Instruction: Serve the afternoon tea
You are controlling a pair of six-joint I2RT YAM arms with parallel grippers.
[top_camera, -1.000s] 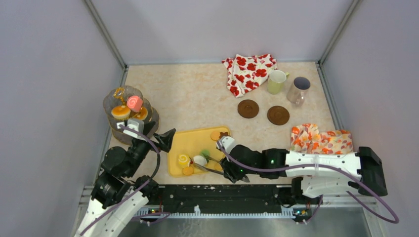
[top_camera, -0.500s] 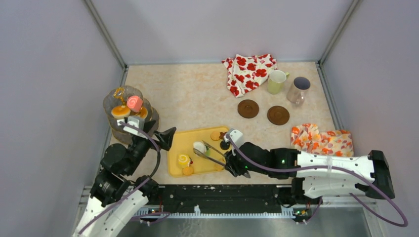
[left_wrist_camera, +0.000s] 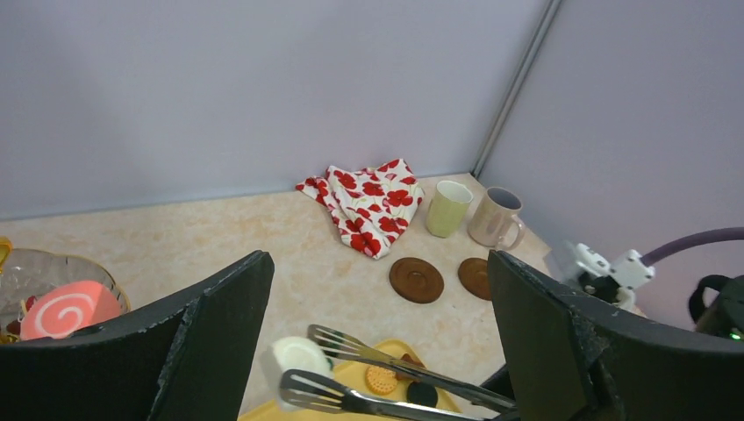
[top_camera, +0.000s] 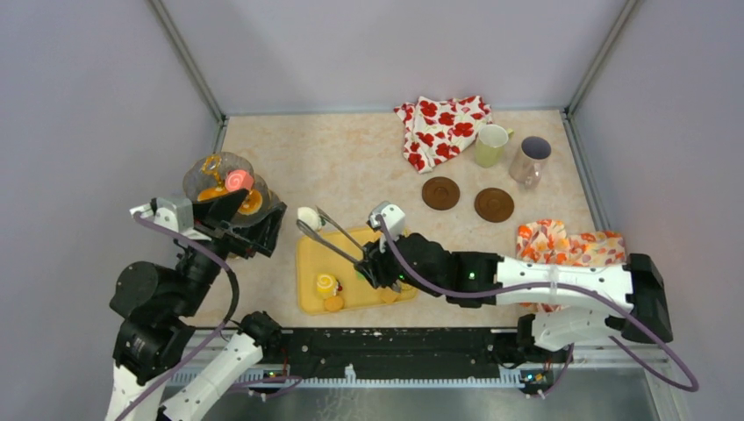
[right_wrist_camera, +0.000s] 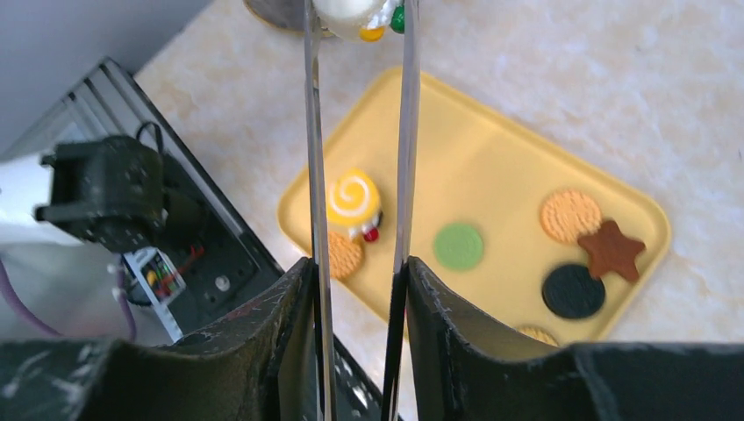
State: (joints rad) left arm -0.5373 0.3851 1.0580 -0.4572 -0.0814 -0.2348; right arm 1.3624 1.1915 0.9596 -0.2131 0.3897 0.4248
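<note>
My right gripper is shut on the handle end of the long metal tongs. The tongs pinch a white round sweet in the air past the tray's far left corner. They also show in the right wrist view, the sweet at their tips. A yellow swirl roll and several biscuits lie on the yellow tray. My left gripper is open and empty beside the glass tiered stand, which holds a pink swirl roll and orange tarts. A pale-yellow mug and a greyish mug stand at the back right.
Two brown coasters lie in front of the mugs. A red-flowered cloth lies at the back, an orange-flowered one at the right. Walls close in the left, back and right sides.
My right gripper has lifted the tongs with the white sweet off the tray and swung them up and left toward the stand. My left arm has risen and drawn back left.
</note>
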